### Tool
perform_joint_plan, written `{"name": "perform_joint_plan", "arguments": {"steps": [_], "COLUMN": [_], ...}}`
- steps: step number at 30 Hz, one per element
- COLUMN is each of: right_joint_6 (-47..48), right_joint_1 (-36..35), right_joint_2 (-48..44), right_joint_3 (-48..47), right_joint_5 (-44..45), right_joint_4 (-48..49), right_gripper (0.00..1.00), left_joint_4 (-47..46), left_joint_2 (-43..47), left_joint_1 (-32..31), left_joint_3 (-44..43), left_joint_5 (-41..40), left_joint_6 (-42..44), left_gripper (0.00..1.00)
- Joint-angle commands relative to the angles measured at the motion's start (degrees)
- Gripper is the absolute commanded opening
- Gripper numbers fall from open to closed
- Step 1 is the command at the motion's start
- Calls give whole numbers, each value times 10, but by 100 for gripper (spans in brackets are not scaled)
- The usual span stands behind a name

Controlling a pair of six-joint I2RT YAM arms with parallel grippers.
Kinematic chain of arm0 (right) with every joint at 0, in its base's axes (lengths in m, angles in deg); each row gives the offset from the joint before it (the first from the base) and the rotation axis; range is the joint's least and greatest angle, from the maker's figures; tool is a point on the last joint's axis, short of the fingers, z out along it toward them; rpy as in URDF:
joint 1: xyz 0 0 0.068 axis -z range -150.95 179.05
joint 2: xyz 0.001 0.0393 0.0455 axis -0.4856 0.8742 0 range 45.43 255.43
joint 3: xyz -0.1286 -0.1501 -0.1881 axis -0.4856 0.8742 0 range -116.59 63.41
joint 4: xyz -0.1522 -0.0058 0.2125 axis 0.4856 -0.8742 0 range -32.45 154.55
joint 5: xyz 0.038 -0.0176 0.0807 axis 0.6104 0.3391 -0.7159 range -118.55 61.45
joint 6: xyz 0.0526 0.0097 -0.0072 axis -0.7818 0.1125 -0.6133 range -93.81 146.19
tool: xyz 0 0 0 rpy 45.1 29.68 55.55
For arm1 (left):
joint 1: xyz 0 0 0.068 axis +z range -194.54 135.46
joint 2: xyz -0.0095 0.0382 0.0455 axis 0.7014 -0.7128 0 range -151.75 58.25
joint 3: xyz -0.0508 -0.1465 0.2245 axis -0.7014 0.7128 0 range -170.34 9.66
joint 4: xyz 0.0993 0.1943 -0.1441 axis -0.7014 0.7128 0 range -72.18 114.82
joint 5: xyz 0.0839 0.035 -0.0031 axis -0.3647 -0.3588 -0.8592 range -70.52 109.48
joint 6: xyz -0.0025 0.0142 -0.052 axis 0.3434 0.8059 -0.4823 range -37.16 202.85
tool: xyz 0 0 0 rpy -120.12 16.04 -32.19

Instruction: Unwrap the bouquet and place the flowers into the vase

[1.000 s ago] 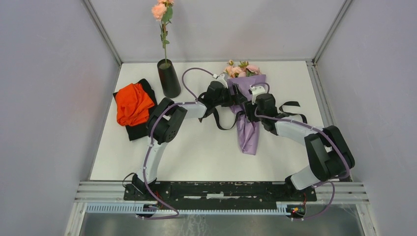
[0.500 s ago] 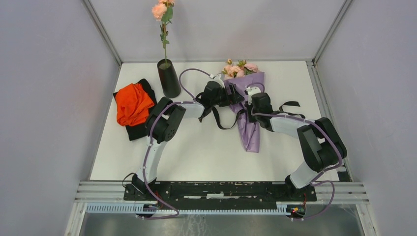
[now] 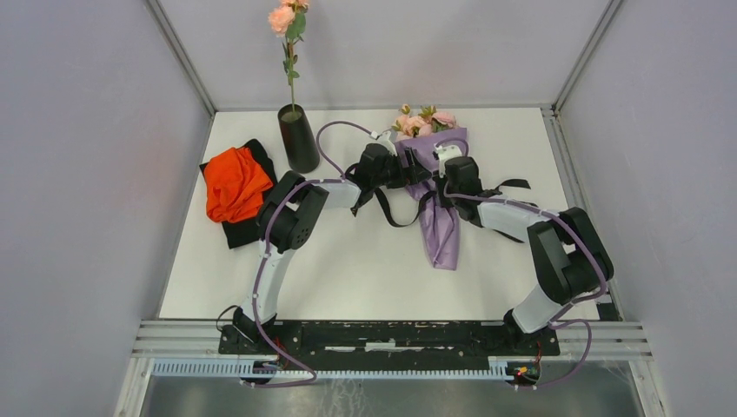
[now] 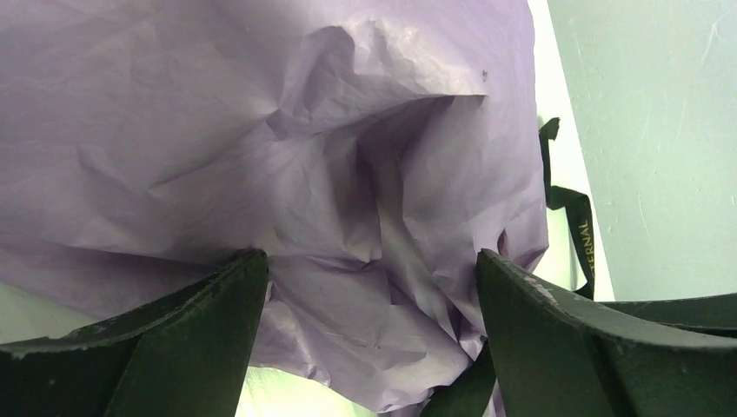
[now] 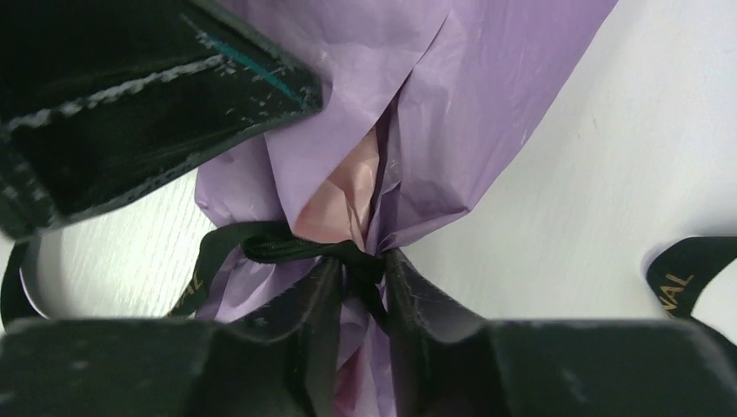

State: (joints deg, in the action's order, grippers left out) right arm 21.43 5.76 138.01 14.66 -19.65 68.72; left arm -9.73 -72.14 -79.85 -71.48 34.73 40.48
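Bouquet (image 3: 441, 230) is lying in the middle of the white table (image 3: 348, 269). Its pointed end is facing the arms, and its flowers (image 3: 426, 122) are peeking out at the far end.

At the left, an orange-red cloth (image 3: 235, 182) is sitting on top of a flat black cloth (image 3: 243, 233). Just right of them, the vase (image 3: 298, 139) is standing upright near the back edge. One pink rose (image 3: 282, 17) is sticking up out of it.

Next, the left claw (image 4: 369, 261) is reaching over the wide part of the lilac paper (image 4: 261, 130). It is gaping wide open and is not gripping anything. Crumpled paper is showing between its two fingers.

Right beside it, the right claw (image 5: 363, 265) is pressing in at the narrow waist of the bouquet. Its fingers are sitting close together with the knot of the black ribbon (image 5: 348, 252) between them. It seems to be pinching the knot, though the close view is dark there. The inside of the paper is showing pink just above the knot. One loose ribbon end is trailing onto the table at the right.
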Motion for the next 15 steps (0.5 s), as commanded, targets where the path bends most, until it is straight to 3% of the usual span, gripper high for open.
{"name": "perform_joint_plan", "arguments": {"steps": [1,4,7,9,10,11,12,15], "right_joint_6": [-5,-6,-6,-5,-4,-3,-4,-6], "right_joint_1": [0,0,1,0,1,1,0,0], "right_joint_2": [30,34,27,18,14,10,5,-5], "right_joint_3": [-33,-36,-41,-43,-45,-46,-48,-45], "right_joint_5": [13,11,16,21,21,20,21,23], "right_joint_4": [17,20,17,16,13,11,9,7], "right_gripper": [24,22,40,43,38,18,7,0], "left_joint_4": [8,8,7,3,1,0,-1,-2], "left_joint_2": [-9,-9,-13,-17,-19,-20,-22,-23], "left_joint_1": [-1,-1,-1,-1,-2,-1,-1,-2], "left_joint_3": [15,20,19,19,18,18,18,18], "left_joint_5": [15,16,21,25,26,28,30,31], "left_joint_6": [1,4,3,0,-2,-3,-3,-4], "left_gripper": [96,96,96,96,96,96,96,96]}}
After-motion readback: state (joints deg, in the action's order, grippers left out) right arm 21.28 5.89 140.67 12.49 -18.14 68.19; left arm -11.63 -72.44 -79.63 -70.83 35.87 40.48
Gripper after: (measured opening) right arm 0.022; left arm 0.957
